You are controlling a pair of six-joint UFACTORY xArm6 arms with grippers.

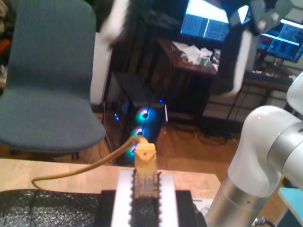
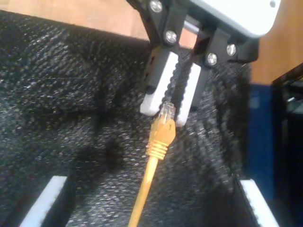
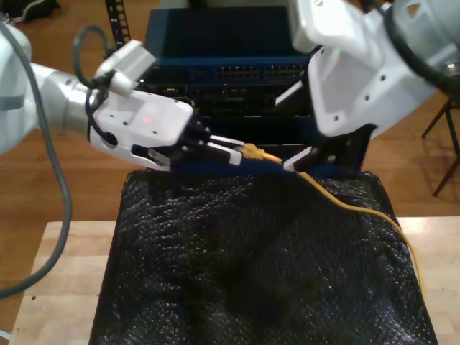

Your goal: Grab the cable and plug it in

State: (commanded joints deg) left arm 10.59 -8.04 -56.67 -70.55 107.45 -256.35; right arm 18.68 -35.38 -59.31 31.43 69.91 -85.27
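The orange-yellow cable [image 3: 359, 208] runs from the exterior view's right edge up over the black mat to its plug end [image 3: 251, 152]. My first gripper [image 3: 237, 152], on the arm at the exterior view's left, is shut on that plug end. In the first wrist view the yellow boot [image 1: 145, 158] sticks out past its toothed fingers [image 1: 123, 198]. The second wrist view faces my first gripper [image 2: 168, 111], with the clear plug [image 2: 166, 109] pinched at its tips. My second gripper [image 2: 149, 205] is open, its white fingers [image 2: 45, 201] wide apart on either side of the cable [image 2: 154, 156].
A blue network switch [image 3: 237, 72] with rows of ports stands behind the black foam mat [image 3: 244, 273], which lies on a wooden table [image 3: 57, 273]. The first wrist view looks past the table to a blue-grey chair [image 1: 47, 80], a lit computer [image 1: 142, 118] and monitors [image 1: 208, 23].
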